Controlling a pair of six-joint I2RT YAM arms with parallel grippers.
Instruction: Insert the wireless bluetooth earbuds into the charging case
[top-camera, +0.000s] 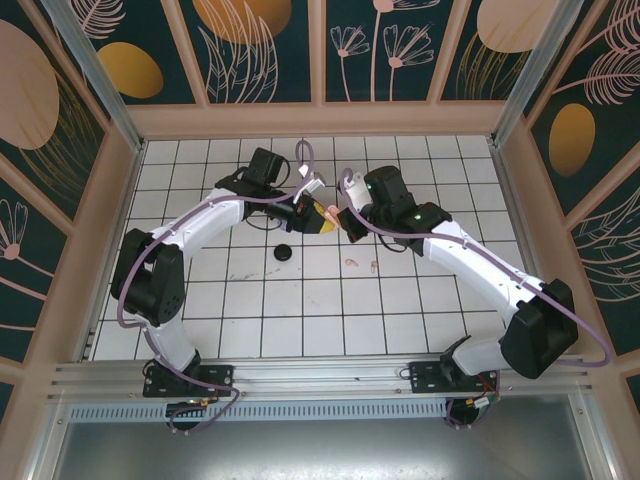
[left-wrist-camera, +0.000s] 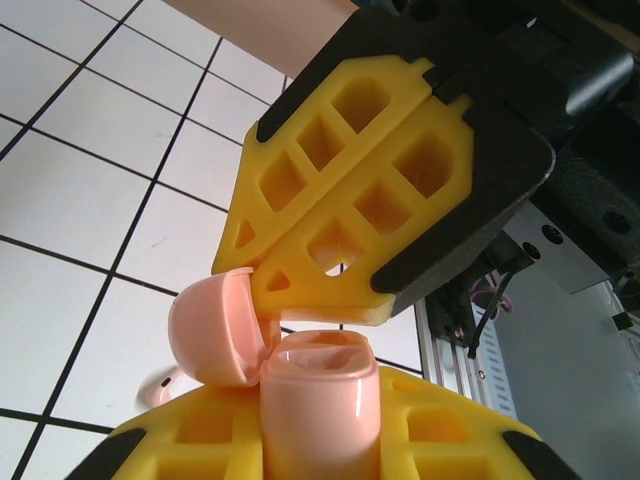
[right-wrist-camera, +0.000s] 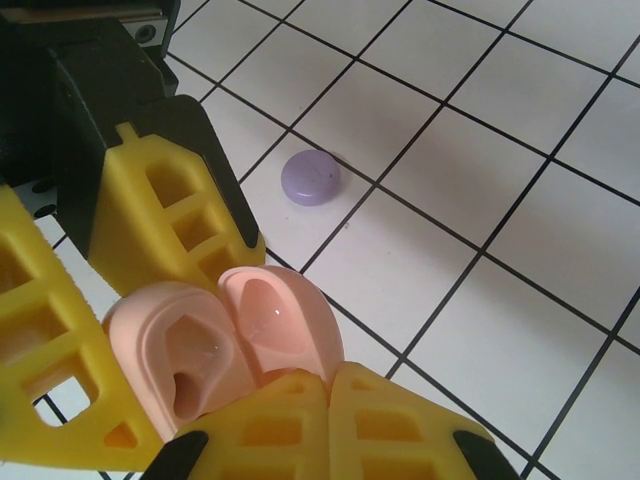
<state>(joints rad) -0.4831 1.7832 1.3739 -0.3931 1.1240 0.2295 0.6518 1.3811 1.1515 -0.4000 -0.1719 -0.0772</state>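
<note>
A pale pink charging case (left-wrist-camera: 320, 415) stands between the yellow fingers of my left gripper (left-wrist-camera: 320, 425), which is shut on its body. Its lid (left-wrist-camera: 212, 328) is swung open to the left. My right gripper (right-wrist-camera: 331, 385) is shut, and its joined tips press against the open lid (right-wrist-camera: 285, 315). The case's two moulded wells (right-wrist-camera: 180, 350) hold nothing. From above, both grippers meet over mid-table, left gripper (top-camera: 318, 215) and right gripper (top-camera: 345, 226). Two pale pink earbuds (top-camera: 352, 262) lie on the tiles just in front of them; one earbud (left-wrist-camera: 160, 386) shows beneath the lid.
A round black case (top-camera: 285, 252) lies shut on the tiles left of the pink earbuds. A shut lilac case (right-wrist-camera: 310, 178) lies on the white tiled table (top-camera: 300, 310). Patterned walls and a metal frame ring the table.
</note>
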